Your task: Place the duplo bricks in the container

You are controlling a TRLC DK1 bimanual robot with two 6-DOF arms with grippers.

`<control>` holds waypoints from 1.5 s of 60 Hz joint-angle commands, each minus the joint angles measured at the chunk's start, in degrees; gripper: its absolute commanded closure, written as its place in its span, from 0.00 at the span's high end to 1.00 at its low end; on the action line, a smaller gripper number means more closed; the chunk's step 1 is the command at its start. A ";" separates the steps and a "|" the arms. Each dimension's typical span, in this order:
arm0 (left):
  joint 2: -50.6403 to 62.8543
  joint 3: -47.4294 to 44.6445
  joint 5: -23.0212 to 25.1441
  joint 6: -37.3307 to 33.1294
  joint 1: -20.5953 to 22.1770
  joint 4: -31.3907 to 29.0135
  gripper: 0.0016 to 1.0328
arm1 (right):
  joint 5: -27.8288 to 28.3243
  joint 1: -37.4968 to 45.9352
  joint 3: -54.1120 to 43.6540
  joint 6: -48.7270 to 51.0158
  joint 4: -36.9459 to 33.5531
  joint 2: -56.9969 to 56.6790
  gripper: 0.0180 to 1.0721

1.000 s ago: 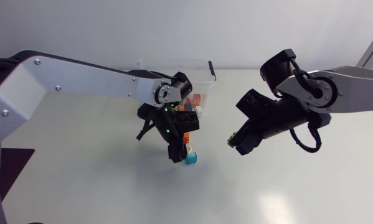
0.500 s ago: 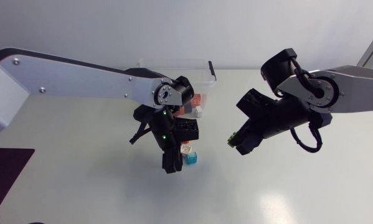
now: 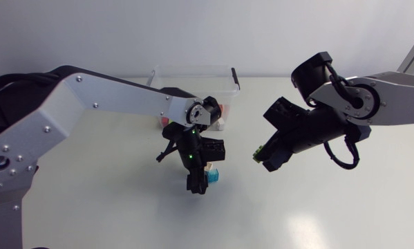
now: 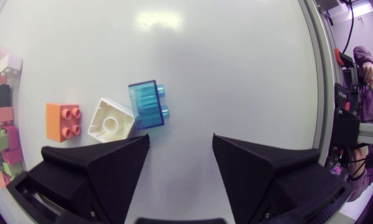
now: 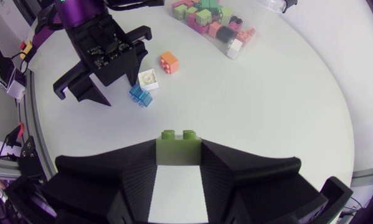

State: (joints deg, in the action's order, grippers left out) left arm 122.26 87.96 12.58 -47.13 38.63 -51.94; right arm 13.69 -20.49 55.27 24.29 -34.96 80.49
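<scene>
- Table [image 3: 89,200]: white work surface carrying three loose bricks and, at its far side, the clear container [image 3: 193,69].
- Left jaws: spread apart and empty. They hang low over the table on the left arm [image 3: 110,97], which reaches in past the container, and they point down at the loose bricks, presumably in readiness for a pick.
- Blue brick [image 4: 147,106]: translucent, lying on its side on the table just ahead of the left jaws' gap, nearer one finger. It is judged to be the next target.
- White brick [image 4: 111,122] and orange brick [image 4: 63,121]: the white one lies hollow side up and appears to touch the blue brick. The orange one lies on its side just beside the white. Both are outside the container.
- Right jaws: clenched on the green brick [image 5: 179,148] from two sides, with its studs projecting ahead. The right arm [image 3: 386,104] holds it above the table, well apart from the container, probably because the left arm occupies the approach.
- Stored bricks [image 5: 211,22]: a mixed heap already in the container. With four bricks outside, the task is judged partly done.
- Risk: the three loose bricks lie tightly clustered, so closing on the blue brick may push the white one.
</scene>
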 commanded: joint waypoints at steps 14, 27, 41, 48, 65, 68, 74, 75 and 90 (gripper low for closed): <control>2.20 1.86 -1.94 -0.33 -0.84 2.20 0.74 | 0.28 -0.25 -2.00 0.58 -0.37 -0.86 0.24; 0.17 -0.69 -3.09 0.03 -0.05 6.50 0.81 | 0.28 -0.60 -2.00 0.40 -0.37 -0.95 0.24; -0.35 -1.39 -3.09 1.34 1.71 7.29 0.85 | 0.28 -0.60 -2.18 0.40 -0.37 -1.74 0.24; -0.35 -1.39 -3.09 2.40 2.41 8.09 0.85 | 0.28 -0.34 -1.92 0.40 -0.46 -2.44 0.24; 0.09 -2.18 -4.23 4.51 2.50 9.49 0.31 | 1.34 1.33 0.28 -0.92 0.24 -3.76 0.24; 0.09 -2.45 -4.23 4.68 2.41 9.67 0.28 | 1.51 1.86 0.72 -1.44 1.03 -3.94 0.24; -0.79 -3.76 -4.58 4.77 2.41 9.76 0.27 | 1.95 2.47 1.86 -2.50 1.91 -3.85 0.24; -1.14 -3.94 -4.49 4.77 2.32 9.84 0.27 | 1.95 2.47 2.04 -2.67 2.26 -3.76 0.24; -8.44 -7.72 -4.23 4.07 1.97 9.32 0.26 | 1.95 2.47 4.94 -3.46 2.53 -1.74 0.24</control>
State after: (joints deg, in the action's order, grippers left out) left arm 117.97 82.37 8.47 -43.46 40.95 -41.95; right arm 15.25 -18.26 58.59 22.13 -32.80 77.58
